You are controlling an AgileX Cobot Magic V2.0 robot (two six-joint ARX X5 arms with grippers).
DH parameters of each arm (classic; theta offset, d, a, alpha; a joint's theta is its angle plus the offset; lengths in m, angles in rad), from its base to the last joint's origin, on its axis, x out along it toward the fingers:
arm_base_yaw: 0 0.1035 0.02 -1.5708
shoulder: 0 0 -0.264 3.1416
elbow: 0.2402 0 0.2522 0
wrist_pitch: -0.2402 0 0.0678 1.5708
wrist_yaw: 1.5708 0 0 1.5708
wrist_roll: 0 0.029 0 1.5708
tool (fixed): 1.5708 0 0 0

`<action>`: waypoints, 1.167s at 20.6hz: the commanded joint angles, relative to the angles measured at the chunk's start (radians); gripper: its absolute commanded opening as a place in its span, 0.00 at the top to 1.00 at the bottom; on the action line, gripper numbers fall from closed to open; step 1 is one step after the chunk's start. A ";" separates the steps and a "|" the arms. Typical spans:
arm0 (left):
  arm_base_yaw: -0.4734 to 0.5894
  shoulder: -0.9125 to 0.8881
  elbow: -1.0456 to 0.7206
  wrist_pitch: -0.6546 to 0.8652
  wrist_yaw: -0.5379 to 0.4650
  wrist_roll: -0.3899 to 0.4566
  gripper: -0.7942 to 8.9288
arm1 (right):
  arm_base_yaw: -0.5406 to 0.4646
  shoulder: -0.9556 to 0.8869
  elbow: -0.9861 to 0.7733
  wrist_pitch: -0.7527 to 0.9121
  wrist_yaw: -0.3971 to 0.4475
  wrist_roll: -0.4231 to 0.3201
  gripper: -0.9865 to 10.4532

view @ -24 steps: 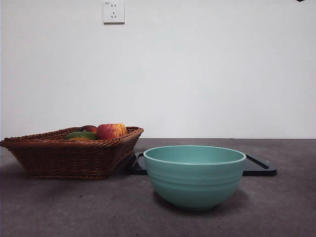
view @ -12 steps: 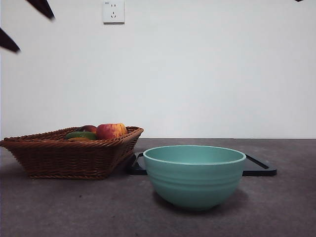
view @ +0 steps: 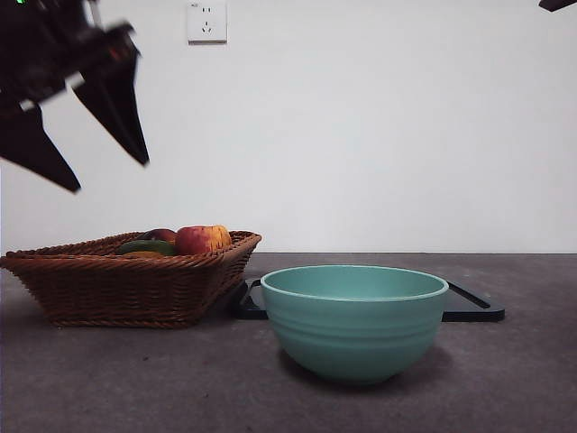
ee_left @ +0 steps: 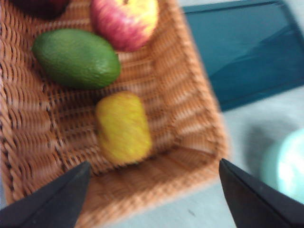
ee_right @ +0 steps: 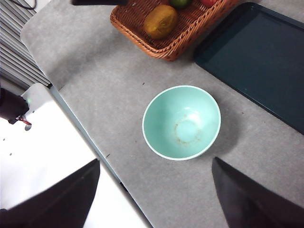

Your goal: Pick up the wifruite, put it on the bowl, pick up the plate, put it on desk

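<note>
The wifruite [ee_left: 123, 127], small and orange-brown, lies in the wicker basket [ee_left: 190, 118] near its corner; it also shows in the right wrist view [ee_right: 161, 21]. My left gripper [view: 110, 176] hangs open above the basket's left part, and its wrist view has the gripper [ee_left: 154, 164] just short of the fruit. The teal bowl [view: 354, 320] stands empty on the grey desk [view: 135, 379]. My right gripper [ee_right: 156, 160] waits open, high over the bowl [ee_right: 182, 122]. The only plate-like thing is a flat dark tray [view: 473, 307] behind the bowl.
The basket [view: 126, 289] also holds a red-yellow apple [view: 203, 239] and a green fruit [ee_left: 76, 58]. The tray [ee_right: 256, 57] touches the basket's right side. A white surface [ee_right: 42, 156] borders the desk edge beside the bowl.
The left gripper has come down from the top left corner further into view and now hangs over the basket. Bowl, basket and tray have not moved.
</note>
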 commanded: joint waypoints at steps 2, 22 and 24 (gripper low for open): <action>-0.015 0.082 0.021 0.054 -0.031 -0.007 0.47 | 0.006 0.009 0.018 0.010 0.000 0.008 0.58; -0.060 0.363 0.021 0.267 -0.160 -0.007 0.59 | 0.006 0.009 0.018 0.013 0.000 0.008 0.58; -0.060 0.365 0.021 0.267 -0.160 -0.007 0.69 | 0.006 0.009 0.018 0.013 0.001 0.008 0.58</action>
